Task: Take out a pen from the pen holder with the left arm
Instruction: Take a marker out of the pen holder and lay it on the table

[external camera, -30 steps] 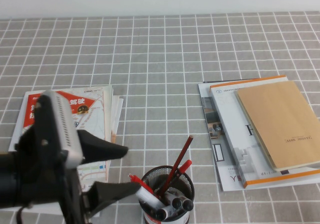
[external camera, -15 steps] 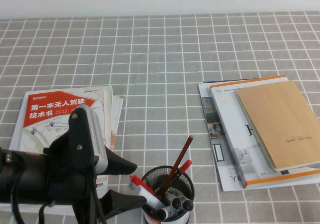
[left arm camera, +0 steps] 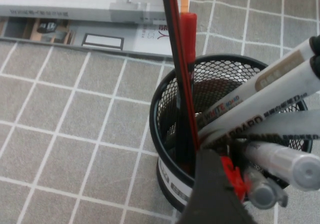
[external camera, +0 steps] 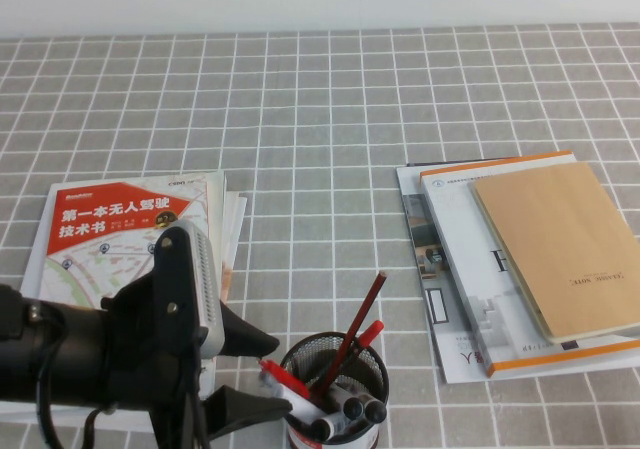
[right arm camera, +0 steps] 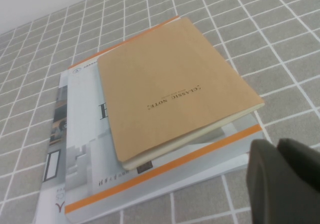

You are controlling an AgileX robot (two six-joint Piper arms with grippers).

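A black mesh pen holder (external camera: 372,361) stands at the table's near edge, also in the left wrist view (left arm camera: 165,102). It holds a dark red pencil (external camera: 364,312), a red pen (left arm camera: 188,44), white board markers (left arm camera: 265,92) and a clear pen with a red clip (external camera: 281,377) leaning out to the left. My left gripper (external camera: 268,374) is open, one finger on each side of that leaning pen's top. Only one dark finger (left arm camera: 212,194) shows in the left wrist view, right beside the red clip (left arm camera: 234,178). My right gripper (right arm camera: 277,149) is shut, hovering beside the books.
A stack of books topped by a tan notebook (external camera: 555,249) lies at the right, also in the right wrist view (right arm camera: 170,84). A red-and-white booklet (external camera: 115,214) lies at the left, partly under my left arm. Grey tiled table (external camera: 320,119) stretches behind.
My left gripper has dropped lower and moved toward the holder. Its fingers now straddle the red-clipped pen and stand slightly closer together.
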